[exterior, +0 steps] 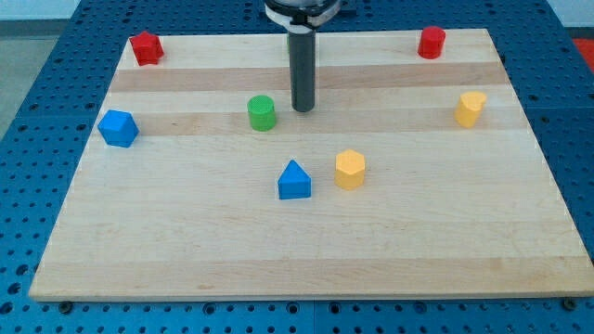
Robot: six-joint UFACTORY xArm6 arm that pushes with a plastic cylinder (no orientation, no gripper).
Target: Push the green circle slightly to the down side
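Observation:
The green circle (262, 112) stands on the wooden board (306, 241), a little left of centre in the upper half. My tip (303, 109) rests on the board just to the right of the green circle, with a small gap between them. The dark rod rises straight up from the tip to the view's top.
A red block (146, 47) sits at the top left and a red cylinder (431, 43) at the top right. A blue block (118, 128) is at the left, a blue triangle (294, 180) and a yellow hexagon (350, 170) are below centre, and a yellow block (471, 109) is at the right.

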